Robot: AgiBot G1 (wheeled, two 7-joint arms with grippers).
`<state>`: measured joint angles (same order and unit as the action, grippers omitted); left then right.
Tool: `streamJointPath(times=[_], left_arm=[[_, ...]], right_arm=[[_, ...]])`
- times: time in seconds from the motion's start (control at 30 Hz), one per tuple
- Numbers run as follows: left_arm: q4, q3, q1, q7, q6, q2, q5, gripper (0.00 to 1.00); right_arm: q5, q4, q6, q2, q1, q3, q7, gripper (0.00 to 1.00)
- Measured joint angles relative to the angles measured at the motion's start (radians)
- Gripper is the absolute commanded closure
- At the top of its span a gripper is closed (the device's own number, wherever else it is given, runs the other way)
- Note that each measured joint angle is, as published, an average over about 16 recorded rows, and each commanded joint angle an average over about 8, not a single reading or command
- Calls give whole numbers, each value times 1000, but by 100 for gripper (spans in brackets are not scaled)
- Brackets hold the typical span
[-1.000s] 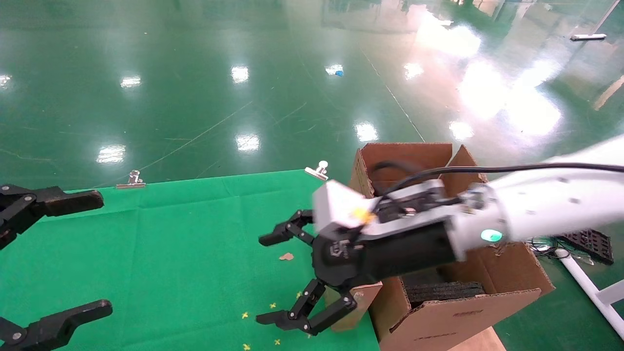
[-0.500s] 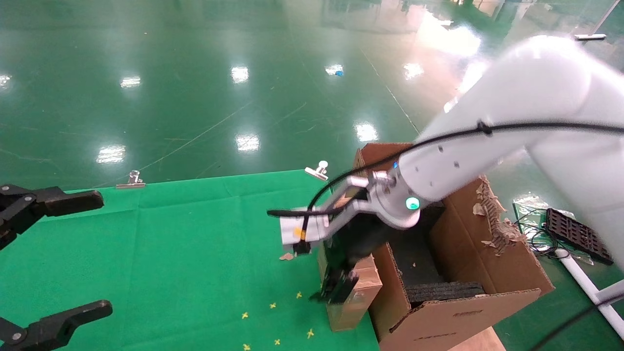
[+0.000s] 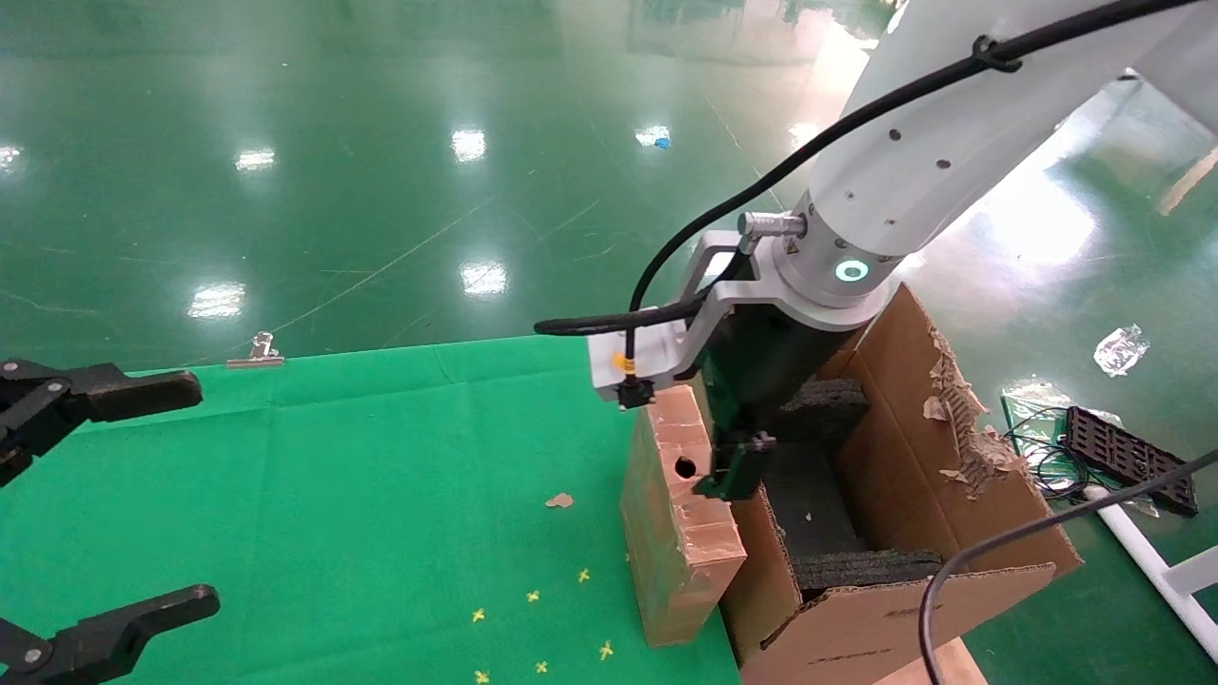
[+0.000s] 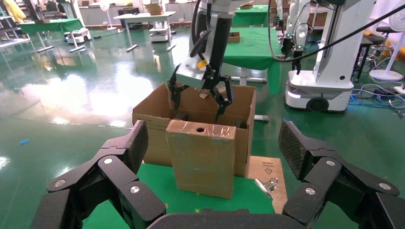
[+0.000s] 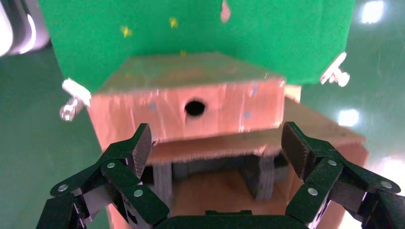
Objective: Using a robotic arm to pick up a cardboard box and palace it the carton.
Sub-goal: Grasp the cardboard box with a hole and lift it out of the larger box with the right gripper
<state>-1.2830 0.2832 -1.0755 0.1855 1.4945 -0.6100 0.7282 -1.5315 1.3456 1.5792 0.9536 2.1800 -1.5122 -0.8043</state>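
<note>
The cardboard box (image 3: pixel 677 533) stands on end on the green table, round hole up, against the carton's (image 3: pixel 894 618) near wall. The robotic arm (image 3: pixel 913 143) comes down from the upper right. My right gripper (image 3: pixel 733 457) hangs open and empty over the carton's opening, just behind the box's top. In the right wrist view the right gripper (image 5: pixel 215 150) is open, with the box (image 5: pixel 191 107) ahead of it and black foam blocks below. My left gripper (image 3: pixel 143 504) is open and parked at the far left. From the left gripper (image 4: pixel 213 143) I see the box (image 4: pixel 203 162) in front of the carton (image 4: pixel 150 129).
The carton's right flap (image 3: pixel 961 428) is ragged and torn. Binder clips (image 3: pixel 255 352) hold the green cloth at the table's far edge. A cardboard scrap (image 3: pixel 559 499) and small yellow bits lie on the cloth. A black tray (image 3: pixel 1128 457) and cables lie on the floor at the right.
The right arm swung up from lying low across the carton to pointing down over it. The box, which was partly hidden by the gripper, still stands on end and the gripper is off it.
</note>
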Motion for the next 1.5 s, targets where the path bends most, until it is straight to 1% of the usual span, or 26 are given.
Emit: streamJointPath(times=[0.13,0.3,0.53,0.63,0.73,0.9,1.07,1.17,1.3,1.5], left_arm=[[0,0,0,0,0,0,0,0],[0,1,0,0,0,0,0,0],[0,1,0,-1,-1,0,-1,0],[0,1,0,-1,-1,1,-1,0],[0,2,0,-1,-1,1,-1,0],[0,2,0,-1,-1,1,-1,0],[0,2,0,-1,-1,1,-2,0],[0,2,-1,-1,-1,1,-2,0],[0,3,-1,-1,-1,1,-2,0],[0,3,-1,-2,-1,1,-2,0]], right_arm=[[22,1,-11,9,35,-79,-19,0],[46,0,-25,17,47,-141,-37,0],[62,-4,-40,20,52,-185,-74,0],[74,-15,-44,13,59,-192,-112,0],[94,-44,-44,5,67,-194,-172,0],[139,-134,-39,-6,77,-195,-307,0],[199,-259,-34,-11,70,-194,-451,0],[227,-339,-31,-2,53,-199,-521,0],[253,-433,-33,17,22,-208,-577,0],[267,-539,-45,55,-29,-222,-603,0]])
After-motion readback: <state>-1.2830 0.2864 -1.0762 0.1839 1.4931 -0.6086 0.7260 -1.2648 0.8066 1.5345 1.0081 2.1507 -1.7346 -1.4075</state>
